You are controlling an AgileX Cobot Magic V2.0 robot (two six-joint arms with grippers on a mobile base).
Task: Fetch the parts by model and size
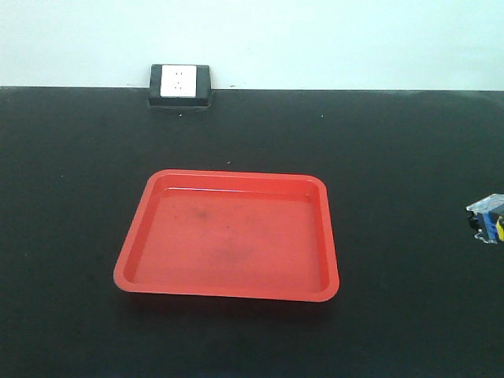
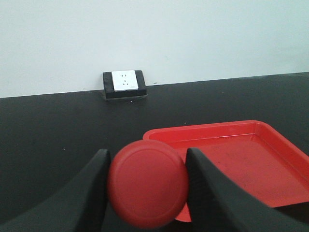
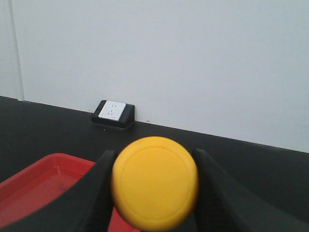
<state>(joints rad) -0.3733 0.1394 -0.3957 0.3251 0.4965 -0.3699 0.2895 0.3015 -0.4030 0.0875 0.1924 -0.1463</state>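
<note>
In the left wrist view the red-capped part [image 2: 147, 186] fills the gap between my left gripper's black fingers [image 2: 89, 193]; the left gripper [image 2: 147, 153] is shut on it, just left of the red tray's [image 2: 251, 126] near corner. My right gripper [image 3: 154, 154] is shut on the yellow-capped part [image 3: 154, 186], with the tray's corner [image 3: 48, 162] below and to its left. Both bases are hidden behind the caps. At the right edge of the front view a small piece with blue and yellow bits [image 1: 488, 219] shows. The arms themselves are out of that view.
The red tray [image 1: 236, 175] lies on the black table [image 1: 409, 157] with nothing in it. A white wall socket in a black block [image 1: 179, 85] stands at the table's far edge against the pale wall.
</note>
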